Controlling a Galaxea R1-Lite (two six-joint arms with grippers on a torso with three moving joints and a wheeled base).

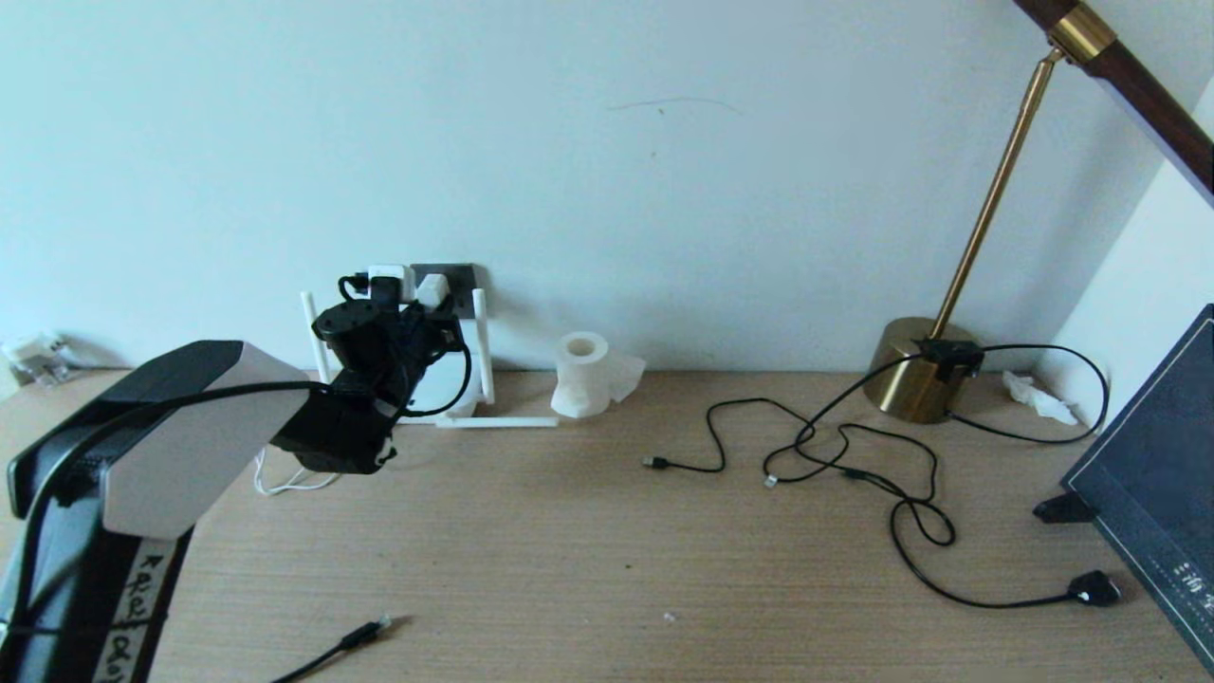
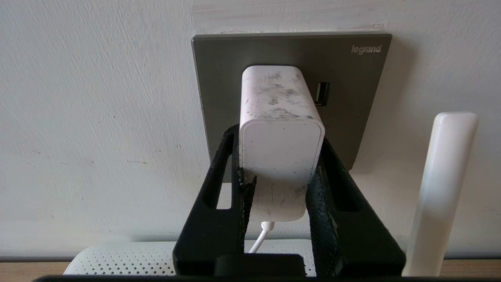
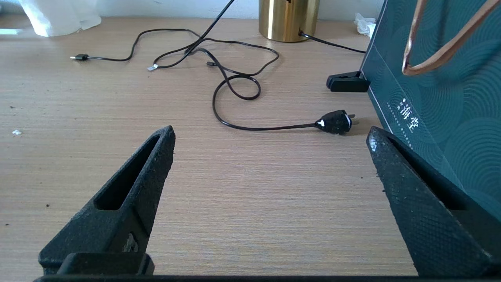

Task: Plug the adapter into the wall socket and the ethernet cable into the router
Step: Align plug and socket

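Observation:
The white adapter (image 2: 280, 145) stands against the dark grey wall socket (image 2: 352, 98), and my left gripper (image 2: 278, 135) is shut on its two sides. Its thin white cord (image 2: 260, 239) hangs down over the router (image 2: 129, 258), whose antenna (image 2: 442, 188) rises beside the socket. In the head view the adapter (image 1: 432, 287) sits on the wall socket (image 1: 460, 278), with the left gripper (image 1: 425, 302) on it and the router (image 1: 455, 379) below. The ethernet cable (image 1: 365, 634) lies loose at the table's near edge. My right gripper (image 3: 271, 132) hangs open over bare table at the right.
A tissue roll (image 1: 581, 375) stands right of the router. Thin black cables (image 1: 806, 455) sprawl mid-right, ending in a chunky black plug (image 1: 1091, 588). A brass lamp base (image 1: 920, 370) stands by the wall. A dark green bag (image 1: 1157, 474) stands at the right edge.

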